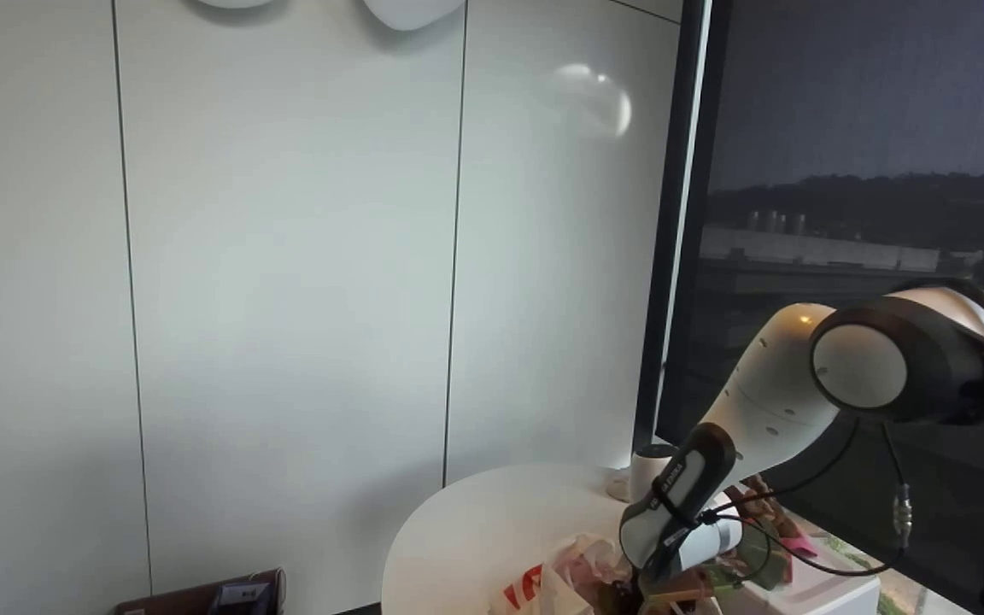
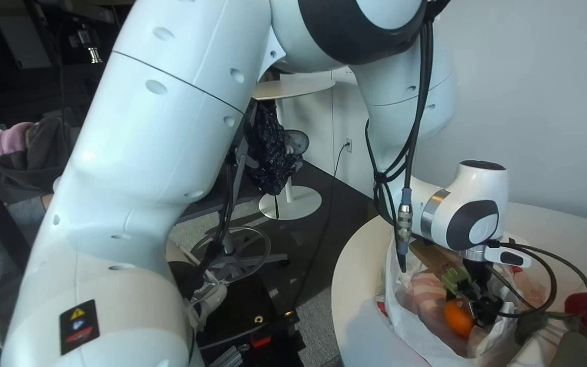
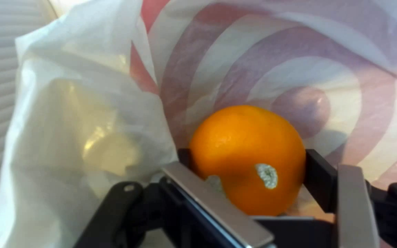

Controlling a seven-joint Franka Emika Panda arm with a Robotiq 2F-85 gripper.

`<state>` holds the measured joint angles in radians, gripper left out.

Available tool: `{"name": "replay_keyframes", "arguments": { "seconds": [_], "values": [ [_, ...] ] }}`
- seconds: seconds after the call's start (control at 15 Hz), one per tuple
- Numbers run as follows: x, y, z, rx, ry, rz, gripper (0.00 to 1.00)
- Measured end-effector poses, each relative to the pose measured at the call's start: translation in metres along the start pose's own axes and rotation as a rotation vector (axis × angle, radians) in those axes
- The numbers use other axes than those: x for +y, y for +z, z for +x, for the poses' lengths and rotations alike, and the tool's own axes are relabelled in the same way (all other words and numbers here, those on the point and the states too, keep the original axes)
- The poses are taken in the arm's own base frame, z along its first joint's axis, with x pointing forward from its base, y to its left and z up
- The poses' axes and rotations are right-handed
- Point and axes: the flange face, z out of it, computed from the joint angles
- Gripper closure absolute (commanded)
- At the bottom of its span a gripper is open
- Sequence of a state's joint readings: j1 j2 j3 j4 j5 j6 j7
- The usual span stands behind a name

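Far off, a table [image 2: 298, 89] is standing, dark cloth [image 2: 269, 162] is hanging under its top, and a cord [image 2: 331, 204] is trailing from a socket [image 2: 349, 145]. In an exterior view, a wall [image 1: 287, 256] is spanning the left, a window [image 1: 842, 102] the right.

White arm [image 2: 115, 168], black-and-grey gripper [image 3: 248, 168]
Rounded segments with oval recesses [image 2: 156, 87] meet a black joint band [image 2: 337, 30]; a silver ring [image 2: 433, 213] circles the wrist [image 2: 482, 188]. Black cables [image 2: 425, 66], tied together, run to a ribbed metal connector [image 2: 404, 223]. A dark sticker [image 2: 79, 326] shows a yellow warning triangle [image 2: 77, 313] above blue and red marks. Pale letters [image 1: 668, 487] mark a dark panel [image 1: 718, 440]. The gripper carries flat grey plates [image 3: 356, 206] and screw heads [image 3: 129, 188].
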<state>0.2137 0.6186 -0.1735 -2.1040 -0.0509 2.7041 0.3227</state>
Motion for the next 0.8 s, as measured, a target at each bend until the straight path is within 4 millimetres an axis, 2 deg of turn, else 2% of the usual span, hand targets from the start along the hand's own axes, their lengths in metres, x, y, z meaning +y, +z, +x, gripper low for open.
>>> {"name": "replay_keyframes", "arguments": {
  "seconds": [0.2, 0.4, 0.6, 0.8],
  "values": [
    [-0.005, -0.049, 0.001, -0.054, -0.009, 0.048, 0.44],
    [0.010, -0.109, 0.008, 0.049, -0.040, 0.017, 0.44],
    [0.043, -0.168, 0.010, 0.166, -0.024, -0.047, 0.44],
    [0.090, -0.218, 0.008, 0.272, 0.065, -0.093, 0.44]
  ]
}}
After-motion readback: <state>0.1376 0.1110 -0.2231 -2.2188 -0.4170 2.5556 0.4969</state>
